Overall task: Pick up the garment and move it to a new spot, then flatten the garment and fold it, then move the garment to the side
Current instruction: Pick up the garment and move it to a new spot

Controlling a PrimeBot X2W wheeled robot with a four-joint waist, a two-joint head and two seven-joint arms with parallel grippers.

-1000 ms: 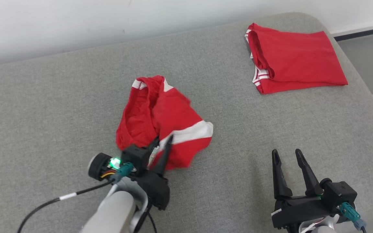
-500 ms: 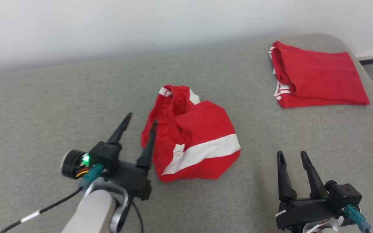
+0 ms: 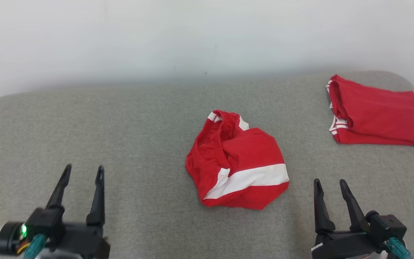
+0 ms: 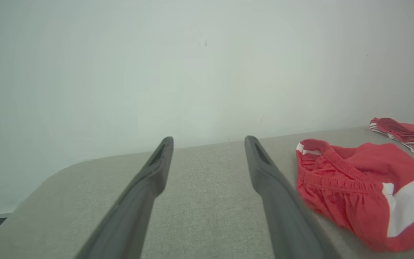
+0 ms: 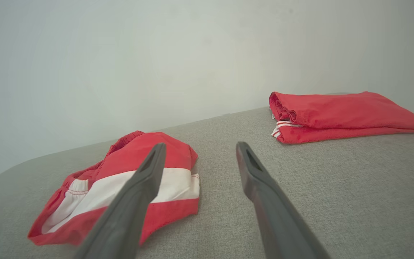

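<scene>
The garment, red shorts with a white band, lies crumpled in a heap at the middle of the grey padded surface. It also shows at the right in the left wrist view and at the lower left in the right wrist view. My left gripper stands open at the lower left, well to the left of the heap, nothing between its fingers. My right gripper is open at the lower right, a little right of the heap, fingers empty.
A second red garment, folded flat, lies at the far right corner of the surface, also seen in the right wrist view. A pale wall runs behind the surface, whose rounded edges fall away at left and right.
My left gripper let go of the garment, opened and drew back to the left. The garment dropped into a heap. The head camera tilted up, shifting the whole picture.
</scene>
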